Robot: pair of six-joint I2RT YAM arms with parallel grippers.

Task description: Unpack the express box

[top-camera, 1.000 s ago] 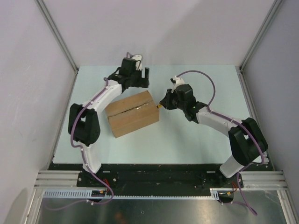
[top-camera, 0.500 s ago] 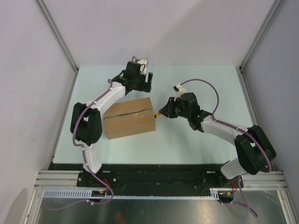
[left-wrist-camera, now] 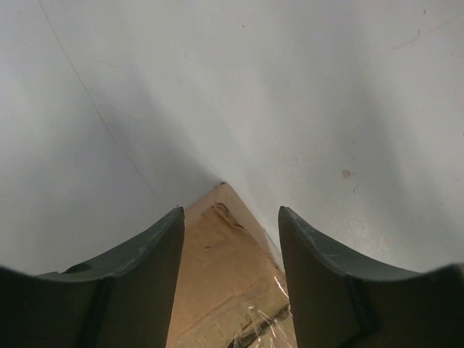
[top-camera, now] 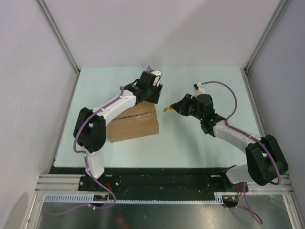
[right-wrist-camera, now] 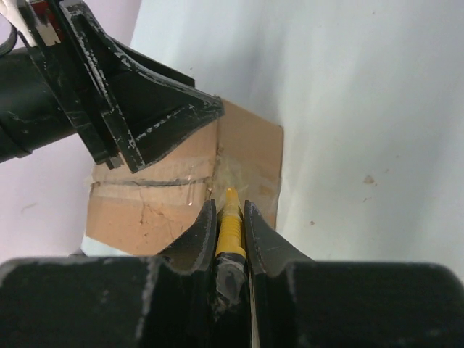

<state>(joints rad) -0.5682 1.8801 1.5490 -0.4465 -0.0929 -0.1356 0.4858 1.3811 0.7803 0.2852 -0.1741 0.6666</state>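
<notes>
The express box (top-camera: 132,124) is a brown carton lying on the table left of centre, flaps down, with a dark line along its taped centre seam. My left gripper (top-camera: 151,91) is open and hovers over the box's far right corner. That corner (left-wrist-camera: 225,275) shows between its fingers (left-wrist-camera: 145,275) in the left wrist view. My right gripper (top-camera: 175,109) is shut on a yellow utility knife (right-wrist-camera: 229,221) whose tip (top-camera: 167,110) points at the box's right end, a short gap away. The box's taped right end (right-wrist-camera: 246,145) shows just beyond the knife in the right wrist view.
The pale table (top-camera: 200,143) is ringed by grey walls with metal corner posts (top-camera: 57,36). My left gripper's black body (right-wrist-camera: 138,109) fills the upper left of the right wrist view, over the box.
My left gripper moved right along the box's far edge to its right corner. My right gripper drew back to the right with the knife. The box turned to lie squarer to the table.
</notes>
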